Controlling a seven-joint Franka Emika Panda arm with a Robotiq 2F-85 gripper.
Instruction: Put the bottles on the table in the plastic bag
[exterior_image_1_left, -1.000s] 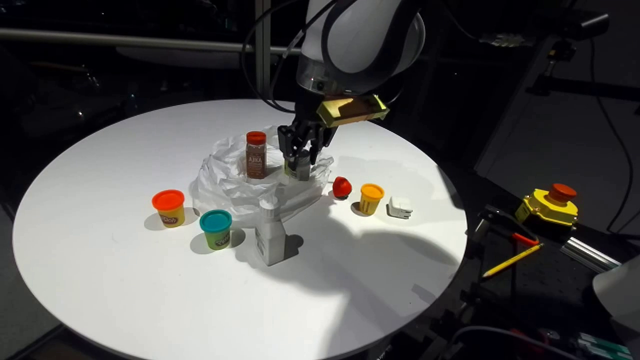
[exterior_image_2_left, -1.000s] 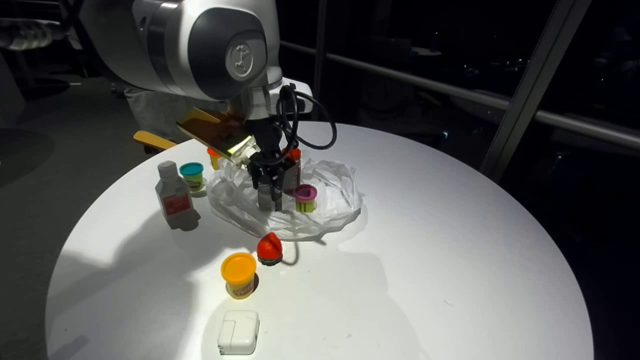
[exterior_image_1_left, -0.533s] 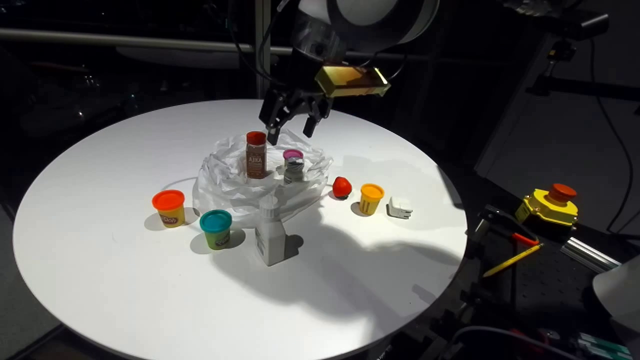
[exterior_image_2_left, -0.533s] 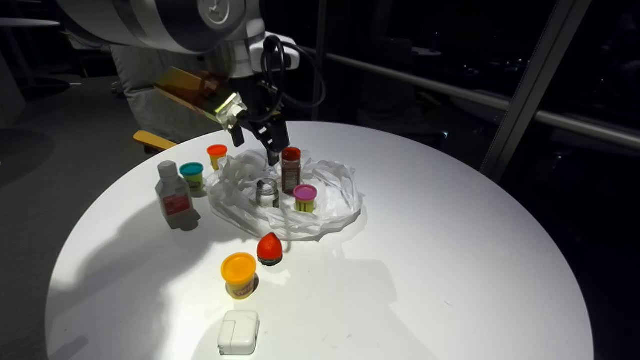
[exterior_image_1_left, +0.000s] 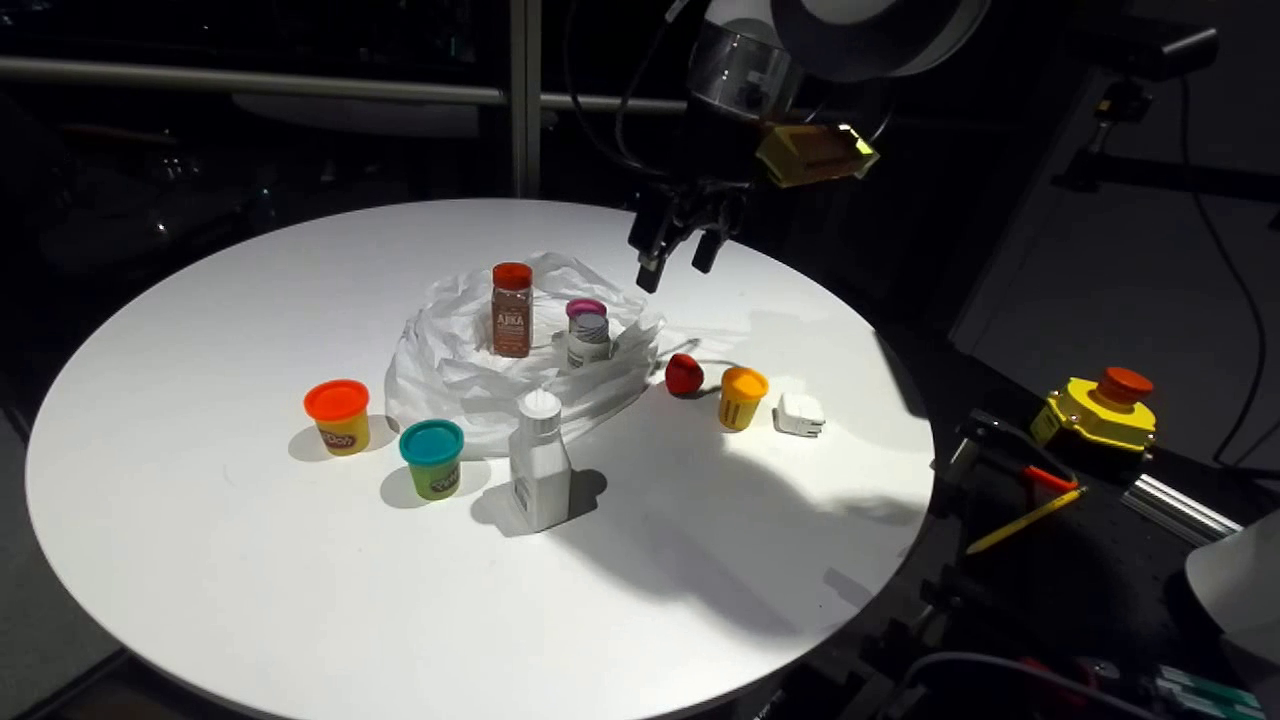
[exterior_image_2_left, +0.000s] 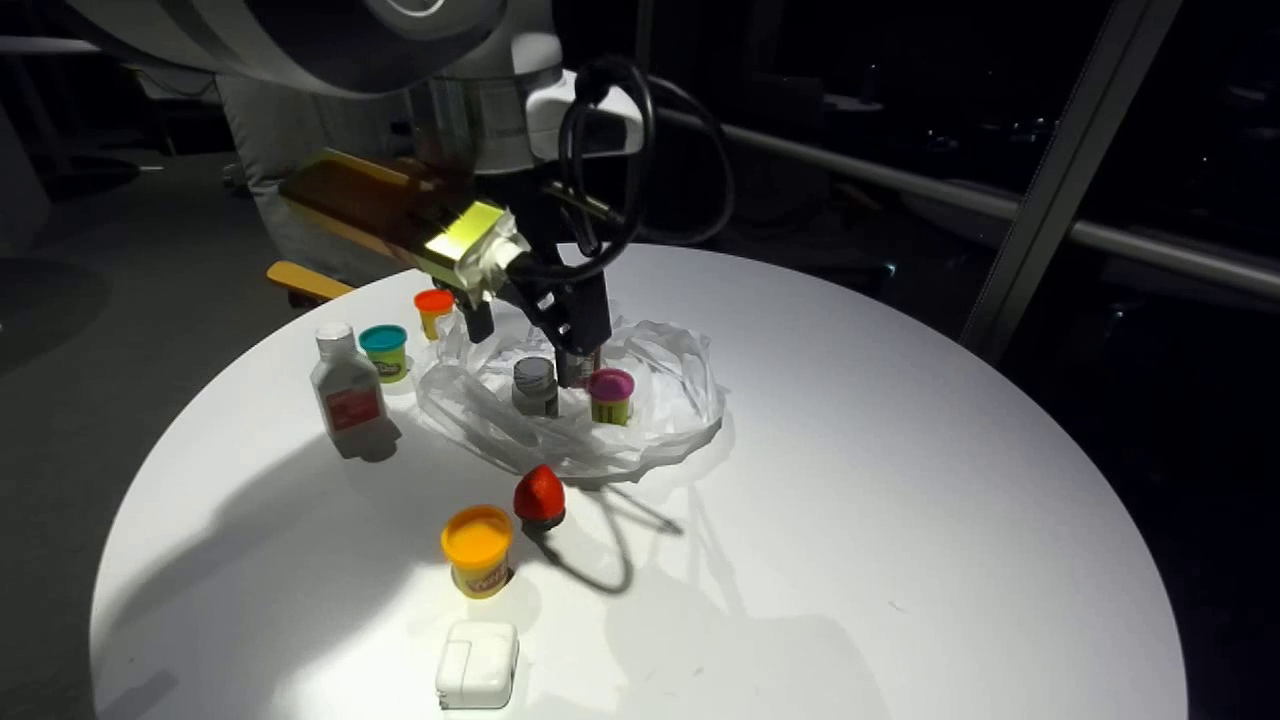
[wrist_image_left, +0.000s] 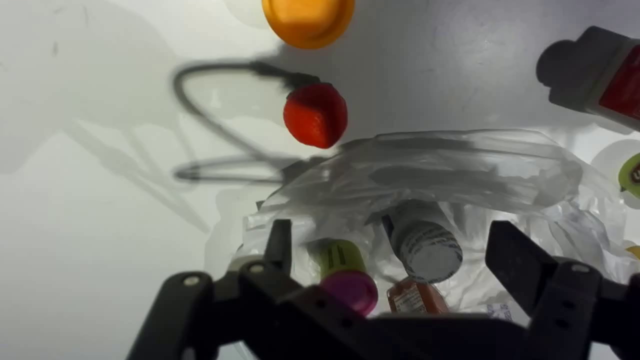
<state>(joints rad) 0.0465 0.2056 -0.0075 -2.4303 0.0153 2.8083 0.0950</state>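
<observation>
"How far is the job getting?"

"Most of the way, I'd be saying. Two bottles are standing inside the plastic bag (exterior_image_1_left: 480, 390): the red-capped spice bottle (exterior_image_1_left: 512, 315) and the grey-topped bottle (exterior_image_1_left: 589, 343). A purple-lidded tub (exterior_image_2_left: 610, 399) is sitting in there with them."

"And what is waiting?"

"The white bottle (exterior_image_2_left: 349, 395) with the red label (exterior_image_2_left: 354, 408). It's standing upright on the worktop (exterior_image_1_left: 300, 580), near the bag but not touching it. I'm judging it the last one, since the teal-lidded tub (exterior_image_1_left: 434, 460), the red-lidded tub (exterior_image_1_left: 339, 417) and the orange-lidded tub (exterior_image_1_left: 742, 399) are hardly passing for bottles."

"Is the end effector (exterior_image_1_left: 678, 268) carrying anything?"

"No, it's hanging well above the worktop with its fingers (wrist_image_left: 517, 265) spread and nothing caught between them. In the wrist view the grey-topped bottle is showing in that gap, but it's resting lower down, in the bag."

"So what is the next step asking for?"

"Moving over to the white bottle, I'm guessing, closing on it, and lifting it clear over the bag's crumpled rim without knocking the two that are standing inside."
</observation>
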